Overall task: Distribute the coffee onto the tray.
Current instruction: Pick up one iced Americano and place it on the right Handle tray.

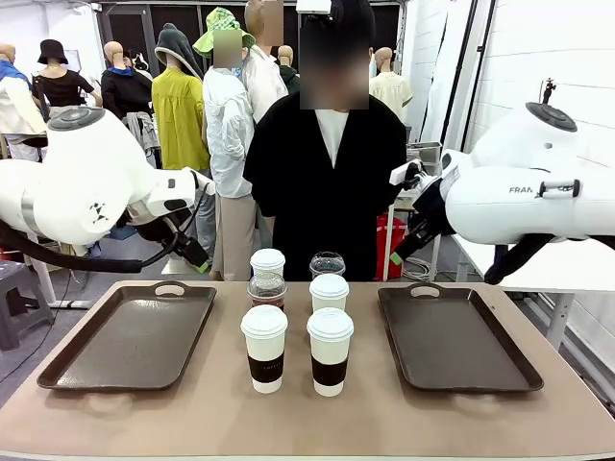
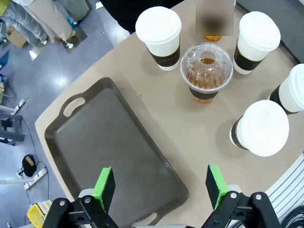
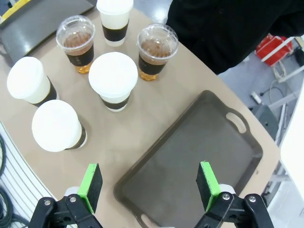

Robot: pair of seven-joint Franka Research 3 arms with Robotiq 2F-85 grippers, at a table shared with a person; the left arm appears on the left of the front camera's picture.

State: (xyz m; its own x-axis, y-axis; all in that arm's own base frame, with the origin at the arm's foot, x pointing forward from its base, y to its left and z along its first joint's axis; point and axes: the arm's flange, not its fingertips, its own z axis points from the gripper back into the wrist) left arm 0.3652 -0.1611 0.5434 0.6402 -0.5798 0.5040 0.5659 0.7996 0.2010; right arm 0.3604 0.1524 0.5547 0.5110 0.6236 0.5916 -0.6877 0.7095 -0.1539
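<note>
Left gripper (image 2: 160, 186) and right gripper (image 3: 149, 184) spread wide, empty, rear clear cup (image 1: 327, 262) partly hidden behind paper cup (image 1: 329, 291)

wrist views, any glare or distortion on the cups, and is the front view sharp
Left wrist view: the wide angle bends the table edge, the white lids are nearly blown out, and the dome lid shows small glints. Right wrist view: the same bending and bright lids, with a soft sheen on the tray. Front view: sharp and evenly lit, with faint shadows under the cups.
</note>
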